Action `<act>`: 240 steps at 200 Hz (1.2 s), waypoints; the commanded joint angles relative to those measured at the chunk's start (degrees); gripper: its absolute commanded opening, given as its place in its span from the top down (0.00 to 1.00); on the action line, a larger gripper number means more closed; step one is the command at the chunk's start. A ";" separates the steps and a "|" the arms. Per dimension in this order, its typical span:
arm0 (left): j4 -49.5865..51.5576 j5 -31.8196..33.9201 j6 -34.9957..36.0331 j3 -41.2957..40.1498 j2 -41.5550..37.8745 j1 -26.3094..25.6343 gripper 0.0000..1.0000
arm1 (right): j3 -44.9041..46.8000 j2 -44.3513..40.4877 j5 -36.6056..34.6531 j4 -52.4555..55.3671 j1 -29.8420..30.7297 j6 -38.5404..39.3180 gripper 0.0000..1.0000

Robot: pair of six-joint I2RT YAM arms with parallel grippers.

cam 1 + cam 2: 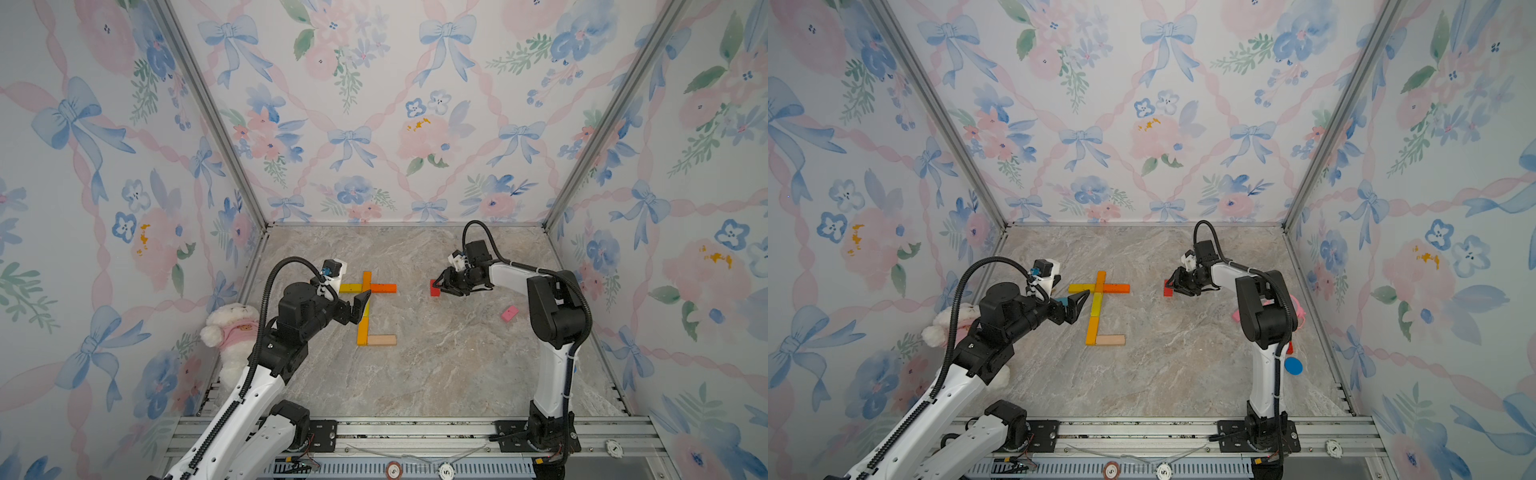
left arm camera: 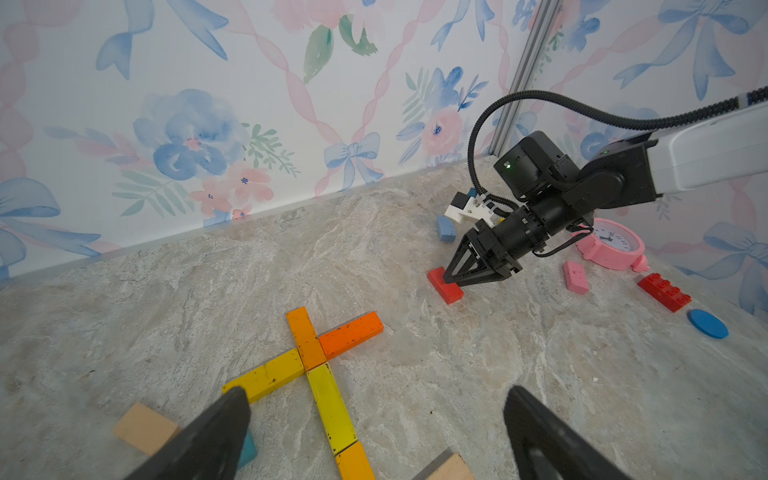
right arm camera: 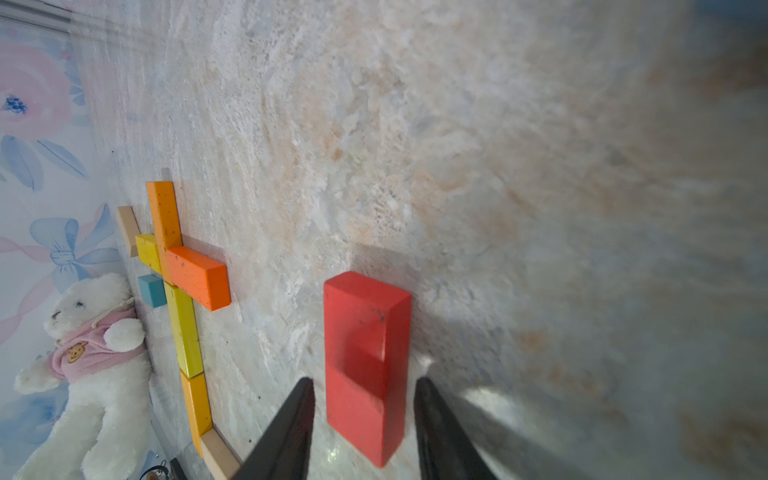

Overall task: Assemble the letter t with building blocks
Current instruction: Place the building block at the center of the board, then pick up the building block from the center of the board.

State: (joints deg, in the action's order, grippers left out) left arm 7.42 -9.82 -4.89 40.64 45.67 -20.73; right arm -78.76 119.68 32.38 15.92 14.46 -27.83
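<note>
Letter t reads as formed on the counter (image 1: 436,374): stem (image 1: 1096,307), crossbar (image 1: 383,287), bare-wood foot (image 1: 381,340) at 3 o'clock of the stem's base. Red block (image 3: 365,357) lies apart at 3 o'clock of the crossbar, unjoined. Right claw (image 3: 363,380) straddles it, spread, gap each side, pinching nothing. Left claw (image 2: 376,392) is spread wide and empty over the stem. Judged: little remains.

1. On the table (image 1: 436,374), the stem (image 1: 363,332) runs 12 to 6 o'clock.
2. The left bar block (image 1: 350,287) and right bar block (image 1: 383,287) touch it at 9 and 3 o'clock.
3. The foot block (image 1: 381,340) points to 3 o'clock from its near end.
4. The loose block (image 1: 434,289) lies further at 3 o'clock, apart, between my right end effector's (image 3: 363,380) jaws.
5. My left end effector (image 2: 376,395) hangs at the stem's 9 o'clock.
</note>
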 commanded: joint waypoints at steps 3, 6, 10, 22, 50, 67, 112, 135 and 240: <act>0.95 1.63 -2.18 0.56 1.01 -0.36 0.02 | -0.17 -1.74 -2.87 3.83 -0.93 1.17 0.51; 1.05 1.87 -2.56 0.72 1.22 -0.43 0.02 | -0.12 -2.19 -2.98 3.96 -1.00 1.19 0.50; 1.18 2.24 -3.02 1.06 1.58 -0.41 0.02 | 0.00 -2.84 -3.27 4.07 -1.04 1.35 0.49; 2.00 3.99 -4.76 2.64 2.99 -0.36 0.02 | 0.29 -5.16 -4.22 4.53 -1.01 1.87 0.45; 8.27 8.23 -9.31 10.54 10.23 2.19 0.02 | 0.82 -13.75 -8.90 8.08 -0.86 4.88 0.32; 12.83 8.49 -12.00 16.11 15.73 6.63 0.02 | 1.95 -20.83 -12.47 9.90 -0.53 8.19 0.19; 23.73 6.05 -15.04 29.07 33.30 17.14 0.02 | 7.54 -39.12 -16.57 10.52 -0.22 13.43 0.00; 25.78 7.15 -15.97 32.92 43.20 20.61 0.02 | 10.09 -44.89 -15.70 11.21 0.79 15.64 0.04; 30.69 10.11 -19.27 43.98 68.96 23.81 0.43 | 18.66 -56.79 -15.64 12.63 3.82 17.91 0.04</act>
State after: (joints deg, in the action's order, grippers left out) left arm 36.21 -0.82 -22.76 83.02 112.81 2.94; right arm -61.52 64.29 17.06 27.07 17.74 -11.05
